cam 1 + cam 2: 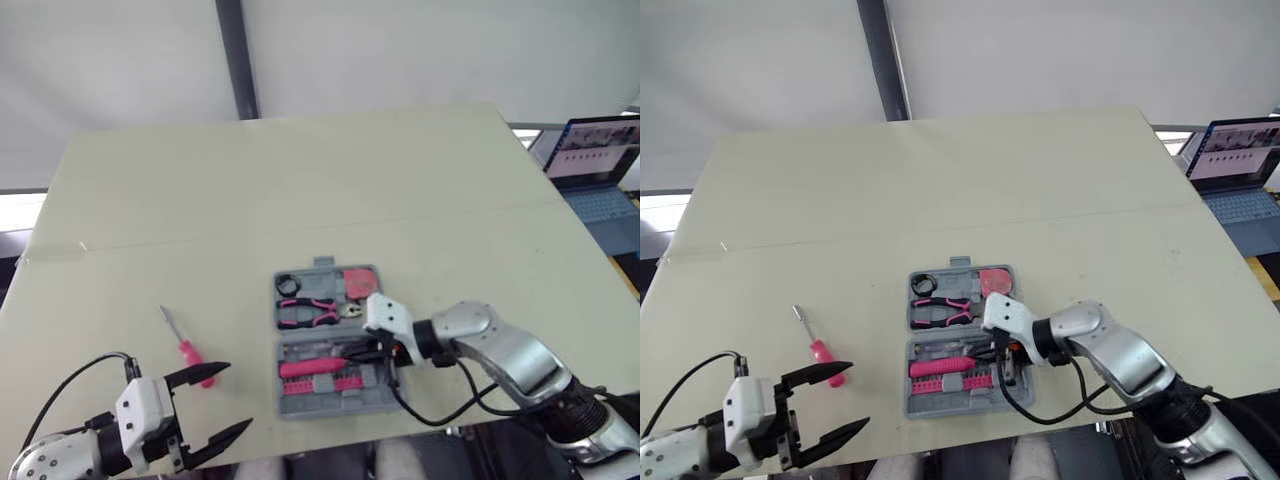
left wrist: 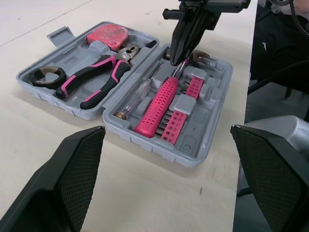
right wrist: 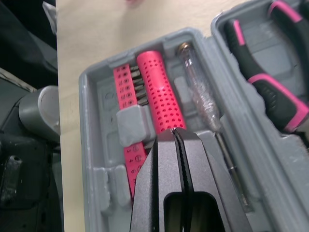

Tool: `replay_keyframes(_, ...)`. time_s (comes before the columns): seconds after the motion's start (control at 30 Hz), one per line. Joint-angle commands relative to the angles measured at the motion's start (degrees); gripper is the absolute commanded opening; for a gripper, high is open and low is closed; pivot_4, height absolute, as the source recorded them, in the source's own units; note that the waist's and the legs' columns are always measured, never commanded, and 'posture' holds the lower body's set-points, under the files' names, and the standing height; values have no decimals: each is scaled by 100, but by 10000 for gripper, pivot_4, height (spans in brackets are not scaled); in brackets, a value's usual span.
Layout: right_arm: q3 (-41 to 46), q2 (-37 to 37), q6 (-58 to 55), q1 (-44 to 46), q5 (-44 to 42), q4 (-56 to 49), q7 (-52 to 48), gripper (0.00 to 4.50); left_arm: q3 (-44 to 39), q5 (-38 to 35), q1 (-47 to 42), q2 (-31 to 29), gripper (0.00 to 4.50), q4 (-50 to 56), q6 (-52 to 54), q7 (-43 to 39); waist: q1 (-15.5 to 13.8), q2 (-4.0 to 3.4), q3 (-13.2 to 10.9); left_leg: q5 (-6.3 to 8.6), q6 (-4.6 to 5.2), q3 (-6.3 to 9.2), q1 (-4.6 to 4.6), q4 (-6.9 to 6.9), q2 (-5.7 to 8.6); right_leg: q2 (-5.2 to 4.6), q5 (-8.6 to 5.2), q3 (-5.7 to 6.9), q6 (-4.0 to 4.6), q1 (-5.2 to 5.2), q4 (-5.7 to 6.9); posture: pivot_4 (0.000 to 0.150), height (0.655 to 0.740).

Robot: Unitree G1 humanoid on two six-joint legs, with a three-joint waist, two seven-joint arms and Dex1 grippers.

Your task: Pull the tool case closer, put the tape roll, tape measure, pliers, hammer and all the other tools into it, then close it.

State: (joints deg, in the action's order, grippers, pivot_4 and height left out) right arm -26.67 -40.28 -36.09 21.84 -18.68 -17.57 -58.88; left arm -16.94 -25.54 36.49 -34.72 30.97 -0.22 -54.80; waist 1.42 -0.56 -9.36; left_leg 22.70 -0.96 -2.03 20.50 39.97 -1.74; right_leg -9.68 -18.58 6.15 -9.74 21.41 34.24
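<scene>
Pale matte bench (image 1: 300, 180) fills the foreground, with white panels behind and a laptop (image 1: 600, 170) off its right edge. Near the front edge the grey moulded-plastic tool case (image 1: 322, 407) lies open. Its far half holds a black tape roll (image 2: 46, 77), pliers (image 2: 96, 82) with pink-and-black grips and a round pink tape measure (image 2: 106, 35). Its near half holds a pink dimpled tool handle (image 2: 157, 106), a clear-bodied tester screwdriver (image 2: 137, 94) and a pink strip of bits (image 2: 181, 121).

The right gripper (image 2: 177, 55) has its black fingers pressed together on nothing, tips at the handle's far end; I cannot tell whether they touch it. The left gripper (image 1: 237, 397) is spread wide, empty, just beside a loose pink-handled screwdriver (image 1: 187, 347) lying left of the case.
</scene>
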Motion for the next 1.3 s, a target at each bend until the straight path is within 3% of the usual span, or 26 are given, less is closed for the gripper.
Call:
replay_keyframes(0.03, -28, 61, 231, 2, 131, 6, -158, 338, -16, -1, 6, -27, 45000, 83, -43, 9, 4, 0, 0, 0, 0, 0, 0, 0, 0, 0, 0, 0, 0, 0, 0, 1500, 7400)
replay_keyframes(0.63, -187, 508, 274, 44, 643, 481, -221, 338, -72, -9, 51, -42, 45000, -25, -129, -83, 4, 0, 0, 0, 0, 0, -1, 0, 0, 0, 0, 0, 0, -1, 1, 1500, 7400)
replay_keyframes(1.3, -487, 482, 260, -94, 1014, 747, -253, 338, -49, 6, 149, -45, 45000, 135, -113, 1, 2, 11, 9, 0, 0, 1, -19, -3, -1, 0, 0, 0, 0, -19, -1, 1500, 7400)
